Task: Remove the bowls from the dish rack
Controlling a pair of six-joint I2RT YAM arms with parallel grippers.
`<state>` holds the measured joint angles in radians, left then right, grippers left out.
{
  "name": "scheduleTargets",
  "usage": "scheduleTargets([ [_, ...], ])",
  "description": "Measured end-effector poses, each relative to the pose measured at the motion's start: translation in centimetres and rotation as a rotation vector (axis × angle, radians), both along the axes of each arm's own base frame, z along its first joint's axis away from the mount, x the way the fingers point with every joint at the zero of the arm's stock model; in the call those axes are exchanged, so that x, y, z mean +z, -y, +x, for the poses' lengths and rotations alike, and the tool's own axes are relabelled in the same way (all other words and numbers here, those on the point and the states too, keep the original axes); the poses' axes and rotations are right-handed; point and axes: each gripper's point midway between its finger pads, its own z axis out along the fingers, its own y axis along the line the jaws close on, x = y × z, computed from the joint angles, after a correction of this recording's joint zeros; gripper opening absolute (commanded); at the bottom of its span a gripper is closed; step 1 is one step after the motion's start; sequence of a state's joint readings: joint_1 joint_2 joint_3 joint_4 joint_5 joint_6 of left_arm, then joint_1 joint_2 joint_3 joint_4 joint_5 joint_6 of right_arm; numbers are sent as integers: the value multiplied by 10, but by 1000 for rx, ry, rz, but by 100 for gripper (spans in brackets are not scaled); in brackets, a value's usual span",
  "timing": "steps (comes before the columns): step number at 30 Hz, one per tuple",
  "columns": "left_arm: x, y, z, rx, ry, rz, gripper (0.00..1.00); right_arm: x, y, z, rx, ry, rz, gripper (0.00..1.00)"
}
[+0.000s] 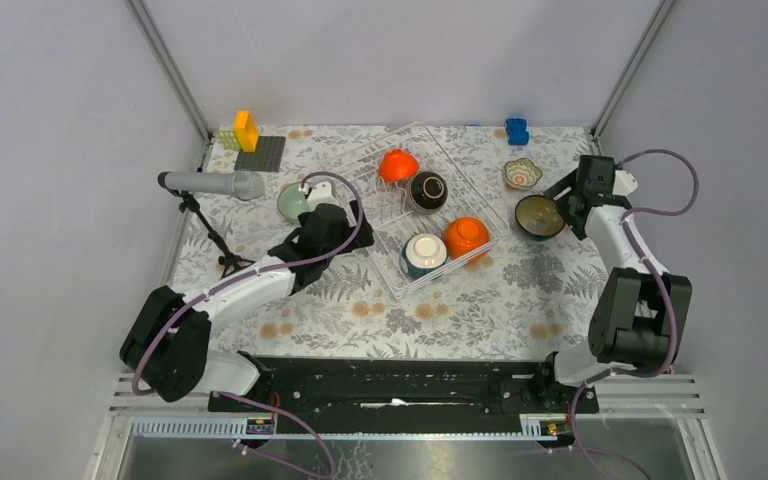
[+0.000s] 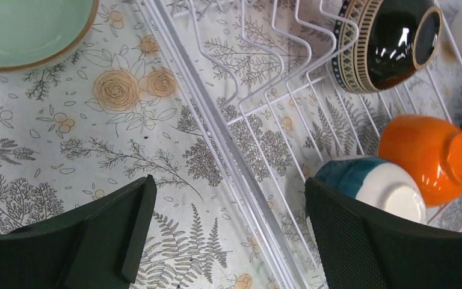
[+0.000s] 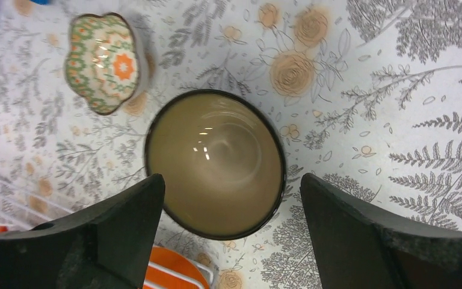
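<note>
Rack: the dish rack (image 1: 380,222) sits mid-tabletop toward the far edge, askew to the edges.
In it: a far orange bowl (image 1: 398,165), a dark bowl (image 1: 428,190), a near orange bowl (image 1: 467,237) and a teal bowl (image 1: 424,254), all tipped foot-up.
Left arm: it is stretched low, and the left gripper (image 2: 228,205) straddles the rack's left rim with its jaws wide and empty.
Right arm: it is elbow-up at the right edge, and the right gripper (image 3: 230,189) points down, spread either side of the brown bowl (image 3: 215,162).
Brown bowl: it stands mouth up near the right edge.
Around: a patterned bowl (image 3: 104,62) is just beyond it, a mint bowl (image 2: 27,27) is left of the rack, and a microphone (image 1: 210,185) is by the left edge.
</note>
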<state>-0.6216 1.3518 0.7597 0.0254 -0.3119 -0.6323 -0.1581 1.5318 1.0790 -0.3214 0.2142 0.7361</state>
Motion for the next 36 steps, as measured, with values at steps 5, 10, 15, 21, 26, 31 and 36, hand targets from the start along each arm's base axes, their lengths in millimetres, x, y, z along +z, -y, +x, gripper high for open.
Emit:
scheduleTargets([
  [5, -1, 2, 5, 31, -22, -13, 97, 35, -10, 8, 102, 126, -11, 100],
  [10, -7, 10, 13, 26, -59, 4, 81, 69, -44, 16, 305, 287, 42, 100],
  [15, -17, 11, 17, 45, -110, 31, 65, 85, -77, 20, 480, 350, 65, 99],
  [21, -24, 7, 12, 75, -152, 31, 40, 106, -169, 18, 798, 360, -16, 100],
  [26, -17, 14, 12, 75, -133, -6, 11, 108, -236, 9, 1030, 376, -84, 100],
  [31, -17, -1, 2, 116, -138, -19, 0, 92, -269, -1, 1156, 351, -143, 100],
  [36, -18, -7, -11, 91, -142, -14, 0, 84, -286, -4, 1253, 350, -207, 100],
])
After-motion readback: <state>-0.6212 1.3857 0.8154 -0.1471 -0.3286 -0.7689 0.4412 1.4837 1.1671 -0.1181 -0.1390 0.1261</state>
